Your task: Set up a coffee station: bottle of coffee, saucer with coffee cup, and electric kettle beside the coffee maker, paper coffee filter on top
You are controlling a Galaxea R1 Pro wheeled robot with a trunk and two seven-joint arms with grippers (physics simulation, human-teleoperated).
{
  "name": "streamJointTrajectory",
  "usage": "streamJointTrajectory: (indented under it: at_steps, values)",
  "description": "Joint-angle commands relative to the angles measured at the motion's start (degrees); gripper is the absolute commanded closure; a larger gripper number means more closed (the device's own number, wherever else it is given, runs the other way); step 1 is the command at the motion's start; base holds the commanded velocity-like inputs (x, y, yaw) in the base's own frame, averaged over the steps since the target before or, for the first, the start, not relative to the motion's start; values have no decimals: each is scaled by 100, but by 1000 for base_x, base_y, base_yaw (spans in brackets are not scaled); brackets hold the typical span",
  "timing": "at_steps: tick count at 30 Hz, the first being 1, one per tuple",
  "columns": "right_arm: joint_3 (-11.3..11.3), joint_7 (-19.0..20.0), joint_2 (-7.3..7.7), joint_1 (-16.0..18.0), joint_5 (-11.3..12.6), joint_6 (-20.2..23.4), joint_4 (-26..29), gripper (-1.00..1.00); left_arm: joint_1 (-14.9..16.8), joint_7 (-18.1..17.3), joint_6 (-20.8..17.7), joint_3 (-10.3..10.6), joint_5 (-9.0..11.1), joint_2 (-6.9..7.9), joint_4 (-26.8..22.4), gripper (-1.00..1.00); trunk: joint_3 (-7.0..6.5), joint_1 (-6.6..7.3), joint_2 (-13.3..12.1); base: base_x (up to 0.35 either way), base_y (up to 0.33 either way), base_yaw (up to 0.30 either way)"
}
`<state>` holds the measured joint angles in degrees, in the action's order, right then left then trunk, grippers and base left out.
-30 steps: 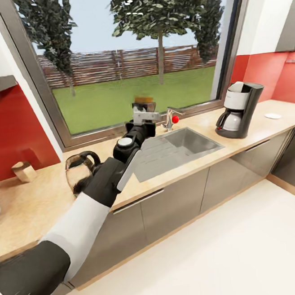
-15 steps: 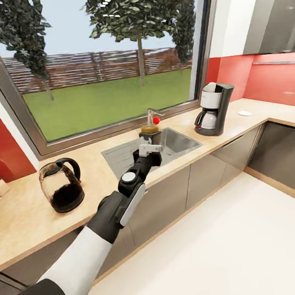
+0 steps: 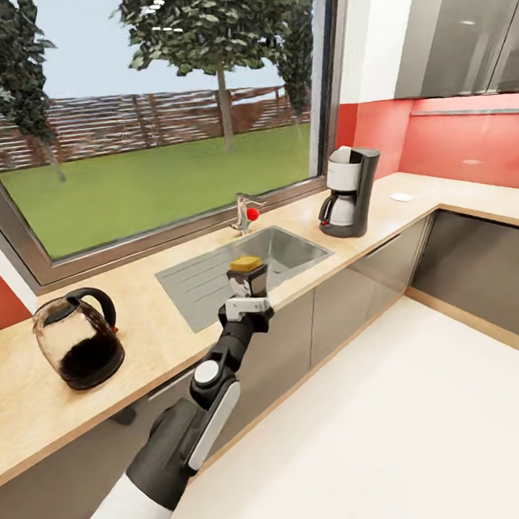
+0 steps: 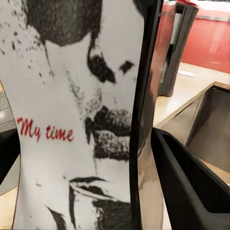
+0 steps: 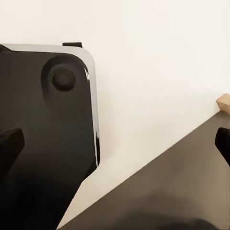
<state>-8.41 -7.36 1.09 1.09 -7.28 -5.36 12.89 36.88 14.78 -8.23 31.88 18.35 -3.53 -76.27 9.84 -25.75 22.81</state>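
My left gripper is shut on the bottle of coffee, a jar with a yellow lid held upright over the counter's front edge by the sink. In the left wrist view its white label reading "My time" sits against a black finger. The black and white coffee maker stands on the countertop to the right of the sink, and shows again past the bottle. The glass electric kettle stands on the counter at the left. My right gripper is open, over the robot's dark base and pale floor.
A steel sink with a red-knobbed faucet lies between kettle and coffee maker. A small flat white item rests right of the coffee maker. The counter turns a corner at the right, with grey cabinets above. Open floor spreads below.
The head view has swung to the right, so the kettle, sink and coffee maker slid left. My left arm, still holding the bottle, now sits lower and nearer the counter's front edge.
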Motion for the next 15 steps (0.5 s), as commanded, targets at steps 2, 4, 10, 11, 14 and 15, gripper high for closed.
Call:
streamJointTrajectory:
  at_steps: [2, 4, 10, 11, 14, 15]
  values:
    - [-47, -3, -3, 5, -61, -47, -5, -100, -129, 33, -18, 11, 37, 53, -125, 100, 11, -3, 11, 0, 0, -5]
    - [-44, -3, -3, 5, -63, -195, -5, -100, -254, 36, -17, 11, 37, 92, -258, 100, 11, -3, 11, 0, 0, -2]
    - [-38, -3, -3, 5, -67, -332, -5, -100, -438, 26, -19, 27, 37, 193, -705, 100, 11, -3, 11, 0, 0, 0]
    - [-38, -3, -3, 5, -69, -333, -5, -100, -450, 27, -22, 24, 37, 200, -721, 100, 11, -3, 11, 6, 0, 0]
    - [-38, -3, -3, 5, -67, -334, -5, -100, -468, 25, -25, 21, 37, 211, -740, 100, 11, -3, 11, 145, 0, 0]
    - [-38, -3, -3, 5, -66, -334, -5, -100, -469, 25, -27, 21, 37, 212, -737, 100, 11, -3, 11, 281, 0, 0]
